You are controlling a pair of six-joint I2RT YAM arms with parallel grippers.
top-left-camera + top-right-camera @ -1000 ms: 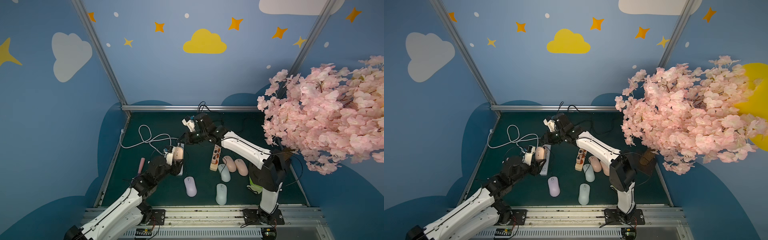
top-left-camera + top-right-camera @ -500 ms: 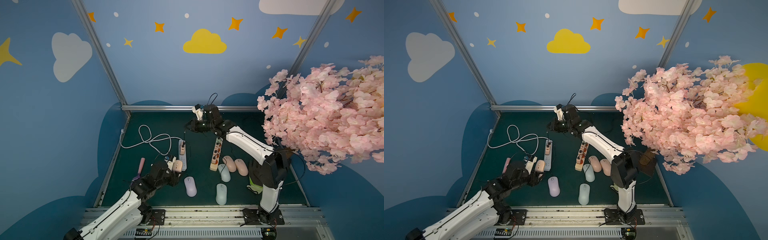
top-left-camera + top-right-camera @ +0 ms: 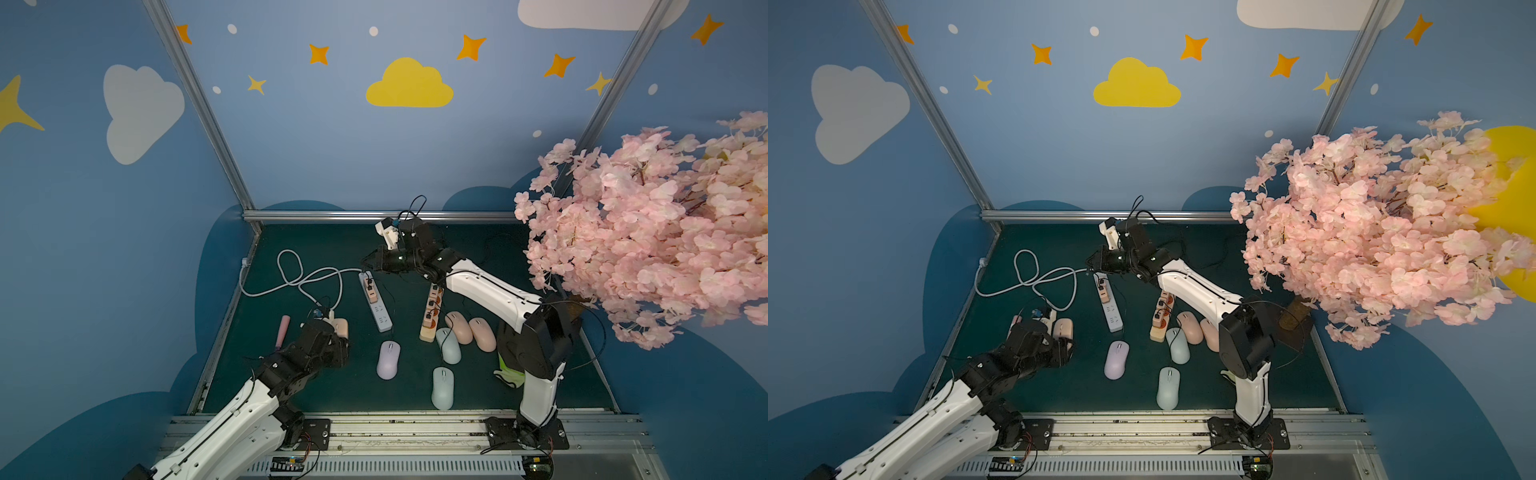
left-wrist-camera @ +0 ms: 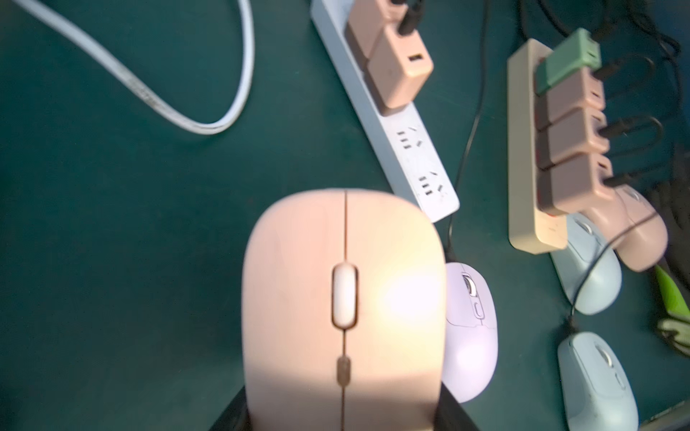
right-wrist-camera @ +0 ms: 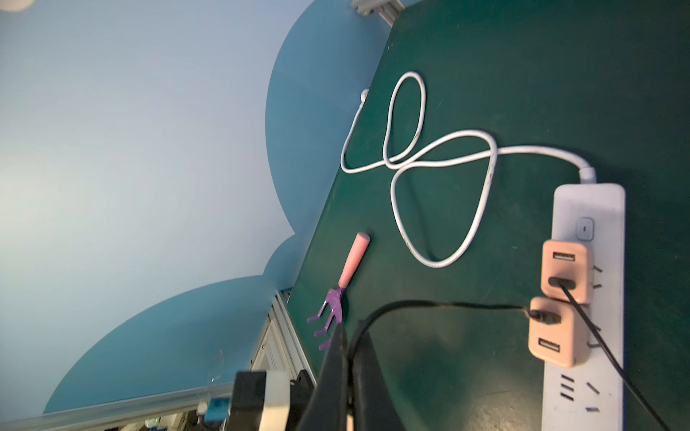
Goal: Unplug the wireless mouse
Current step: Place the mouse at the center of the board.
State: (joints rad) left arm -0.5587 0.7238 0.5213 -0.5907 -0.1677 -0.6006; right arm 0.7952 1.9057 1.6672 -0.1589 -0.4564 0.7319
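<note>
My left gripper (image 4: 343,410) is shut on a peach wireless mouse (image 4: 343,298), held over the near-left of the mat; no cable shows at the mouse's front. Both top views show the mouse (image 3: 342,327) (image 3: 1064,328) sticking out of the left gripper (image 3: 340,338). My right gripper (image 5: 347,347) is shut on a thin black cable (image 5: 429,304). This cable runs to a pink charger (image 5: 552,332) plugged into the white power strip (image 5: 608,209). In both top views the right gripper (image 3: 368,262) (image 3: 1090,262) hovers at the strip's (image 3: 380,311) far end.
A beige power strip (image 3: 430,316) carries several chargers, with two pink mice (image 3: 459,328) and a pale blue mouse (image 3: 449,345) beside it. A lilac mouse (image 3: 388,360) and another blue one (image 3: 442,388) lie nearer. Left: a toy rake (image 3: 282,330) and a looped white cord (image 3: 299,278). Right: a blossom tree (image 3: 644,232).
The left gripper has drawn back from the white strip toward the near left with the mouse. The right gripper has stayed near the strip's far end, keeping the black cable.
</note>
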